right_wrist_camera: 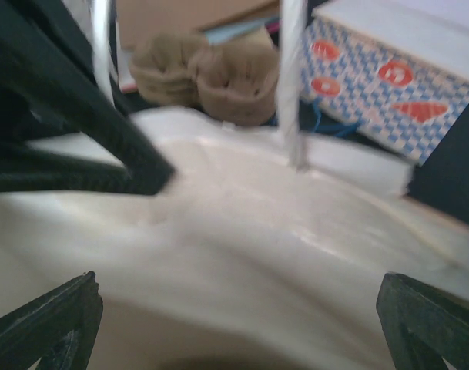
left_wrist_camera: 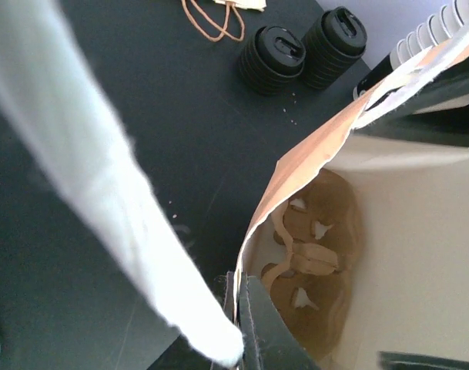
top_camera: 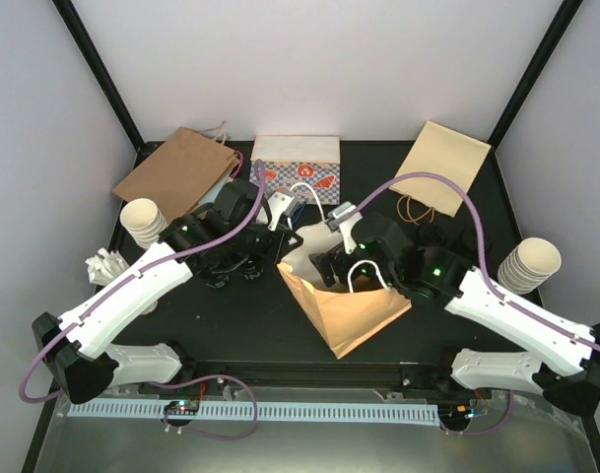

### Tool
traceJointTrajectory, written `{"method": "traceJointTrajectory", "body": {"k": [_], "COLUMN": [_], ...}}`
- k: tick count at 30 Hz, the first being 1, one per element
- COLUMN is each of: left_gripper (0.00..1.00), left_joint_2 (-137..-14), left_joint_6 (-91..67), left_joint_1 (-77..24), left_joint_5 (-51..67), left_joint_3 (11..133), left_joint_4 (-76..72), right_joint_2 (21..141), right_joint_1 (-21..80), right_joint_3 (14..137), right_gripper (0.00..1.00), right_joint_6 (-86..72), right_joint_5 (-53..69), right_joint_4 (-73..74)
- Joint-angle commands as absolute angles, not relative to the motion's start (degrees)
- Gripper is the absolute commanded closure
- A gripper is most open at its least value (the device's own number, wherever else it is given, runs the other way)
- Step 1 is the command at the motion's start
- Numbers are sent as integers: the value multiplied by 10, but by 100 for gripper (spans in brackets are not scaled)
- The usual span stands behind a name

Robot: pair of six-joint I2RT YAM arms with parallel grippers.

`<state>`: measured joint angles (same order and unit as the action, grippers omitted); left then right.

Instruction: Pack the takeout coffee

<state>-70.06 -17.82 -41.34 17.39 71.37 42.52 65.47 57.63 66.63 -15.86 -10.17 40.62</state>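
A brown paper bag [top_camera: 351, 307] sits mid-table, its mouth open upward. My left gripper [top_camera: 292, 239] is shut on the bag's rim [left_wrist_camera: 257, 231], which the left wrist view shows pinched between the jaws [left_wrist_camera: 246, 308]. A cardboard tray [left_wrist_camera: 315, 254] sits deep inside the bag, its hollows holding no cup. My right gripper [top_camera: 329, 264] stands open in the bag's mouth, fingertips [right_wrist_camera: 53, 324] wide apart over the white lining [right_wrist_camera: 242, 231], holding nothing. Two black takeout coffee cups [left_wrist_camera: 273, 58] [left_wrist_camera: 336, 35] with ribbed sides and lids stand on the table outside the bag, right of it [top_camera: 447, 238].
A blue-patterned box [top_camera: 297, 166] stands at the back. Flat paper bags lie back left [top_camera: 176, 169] and back right [top_camera: 442, 163]. Stacked white cups stand at the left [top_camera: 144, 222] and right [top_camera: 529, 264]. Another cardboard tray [right_wrist_camera: 211, 73] sits behind the bag. White crumpled paper [top_camera: 107, 266] lies left.
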Motion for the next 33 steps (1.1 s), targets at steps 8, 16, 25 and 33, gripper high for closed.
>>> {"method": "traceJointTrajectory", "body": {"k": [8, 16, 25, 33], "left_gripper": [98, 98, 98, 98], "left_joint_2": [-698, -694, -692, -722], "left_joint_6": [-190, -195, -193, -133], "left_joint_1": [-419, -419, -419, -419], "left_joint_5": [192, 188, 152, 106], "left_joint_3": [721, 721, 745, 804], "left_joint_4": [420, 420, 409, 401], "right_joint_2": [515, 508, 497, 475], "right_joint_1": [575, 573, 573, 570], "right_joint_3": [581, 646, 699, 676], "right_gripper": [0, 0, 0, 0], "right_joint_6": [-147, -118, -199, -262], "right_joint_5": [-275, -355, -355, -375], "right_joint_4": [173, 202, 392, 522]}}
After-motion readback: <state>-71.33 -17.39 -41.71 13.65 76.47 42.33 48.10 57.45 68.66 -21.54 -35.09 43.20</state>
